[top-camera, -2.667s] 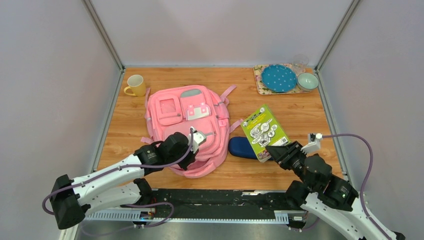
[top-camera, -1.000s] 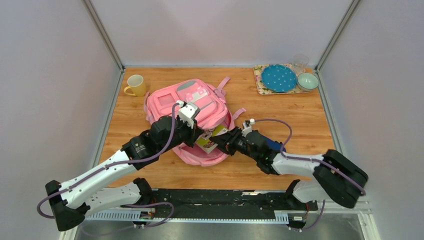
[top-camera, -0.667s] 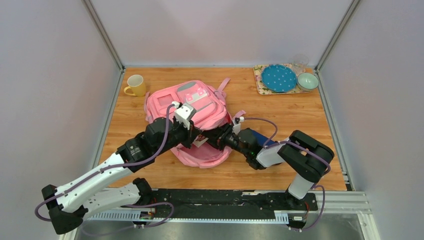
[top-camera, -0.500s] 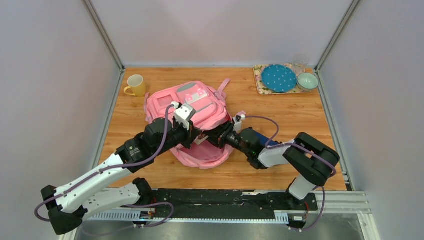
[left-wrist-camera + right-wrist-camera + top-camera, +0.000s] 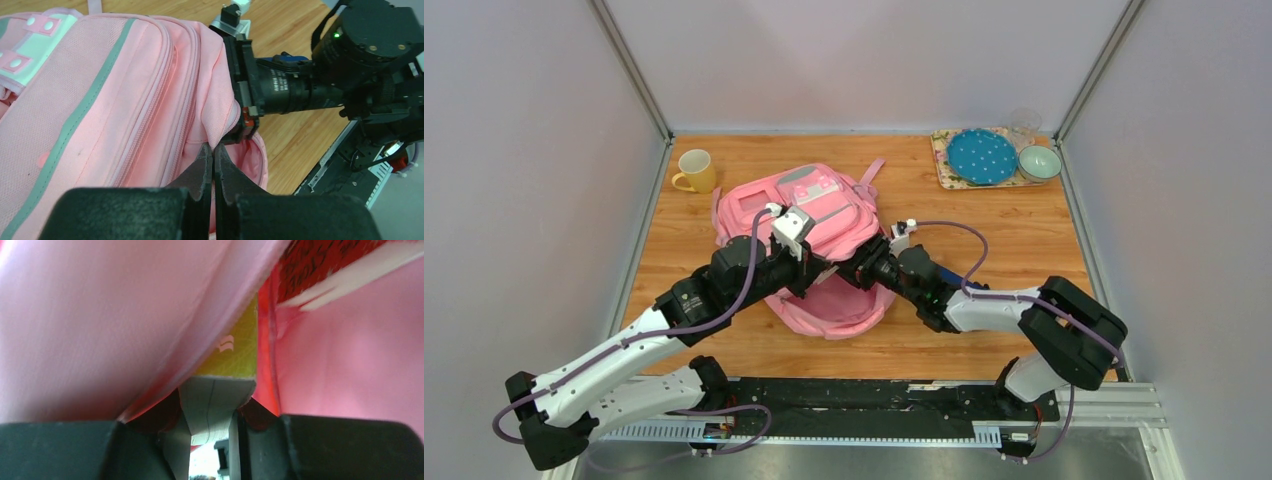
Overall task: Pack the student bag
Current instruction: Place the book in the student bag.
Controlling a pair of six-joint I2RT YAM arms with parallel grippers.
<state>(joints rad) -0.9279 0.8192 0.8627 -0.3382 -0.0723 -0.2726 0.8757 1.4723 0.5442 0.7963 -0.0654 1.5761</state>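
The pink student bag (image 5: 809, 205) lies in the middle of the table with its main opening facing the arms. My left gripper (image 5: 812, 272) is shut on the edge of the bag's upper flap (image 5: 220, 125) and holds it up; its fingertips (image 5: 214, 152) pinch the pink fabric. My right gripper (image 5: 856, 270) reaches into the opening and is shut on a yellow-green book (image 5: 235, 352), whose grey page edge (image 5: 217, 397) sits between the jaws. A red-covered book (image 5: 330, 265) lies inside against the pink lining.
A navy-blue pouch (image 5: 290, 58) lies right of the bag, mostly hidden under my right arm. A yellow mug (image 5: 694, 170) stands at the back left. A tray (image 5: 944, 160) at the back right holds a blue dotted plate (image 5: 982, 156), a bowl (image 5: 1039, 162) and a glass (image 5: 1025, 122).
My right gripper carried the green book from the table into the bag's opening, and the book is now mostly out of sight from above. My left gripper lifted the flap and keeps holding it.
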